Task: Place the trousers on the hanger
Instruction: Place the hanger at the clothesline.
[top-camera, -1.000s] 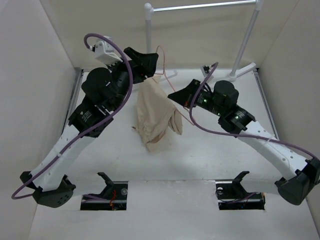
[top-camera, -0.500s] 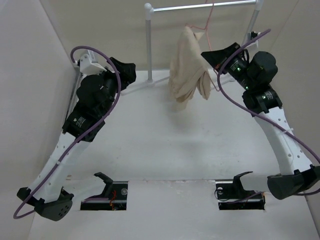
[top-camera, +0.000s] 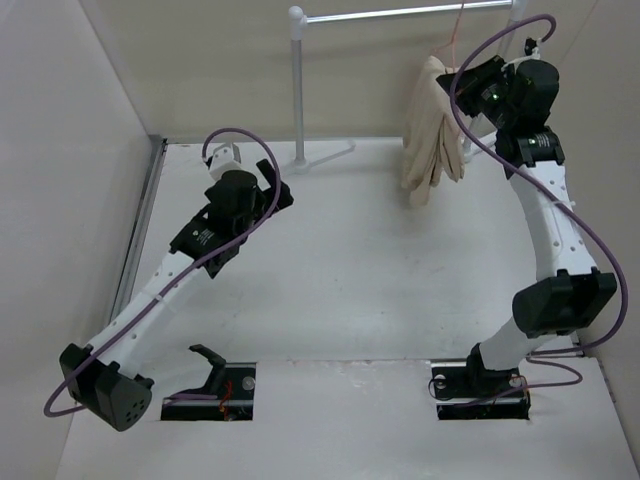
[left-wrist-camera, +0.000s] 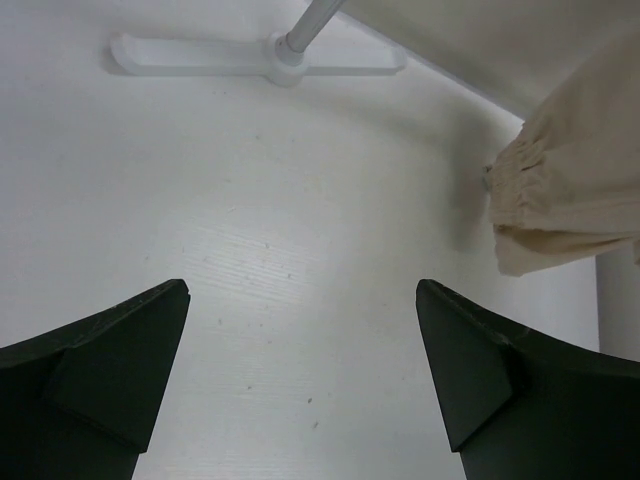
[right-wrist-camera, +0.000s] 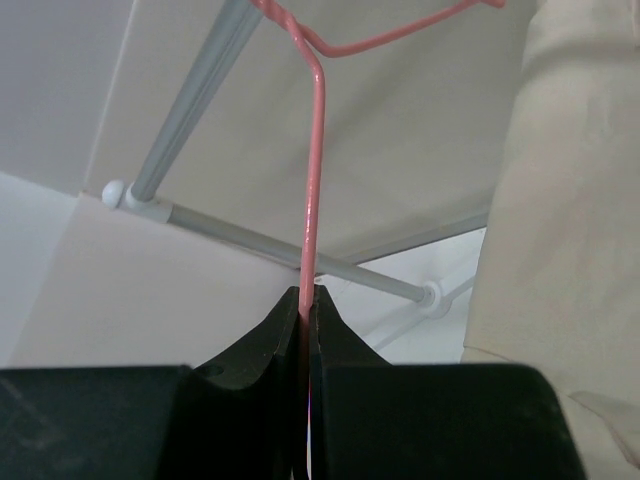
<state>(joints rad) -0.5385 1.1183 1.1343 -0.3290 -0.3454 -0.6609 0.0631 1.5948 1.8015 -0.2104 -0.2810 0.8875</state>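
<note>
The right hand (right-wrist-camera: 308, 300) clamps the thin pink wire hanger (right-wrist-camera: 315, 180) bearing beige cotton trousers (top-camera: 430, 130). The left hand (left-wrist-camera: 302, 295) gapes above the bench (left-wrist-camera: 300, 200).

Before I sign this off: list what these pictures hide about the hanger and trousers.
- The hanger: hook cut off by the right wrist view's top edge; whether it sits on the rack rail is unclear.
- Its lower bar: top view, hidden under the trousers.
- The trousers: left wrist view, right edge cuts off all but a cuff.
</note>
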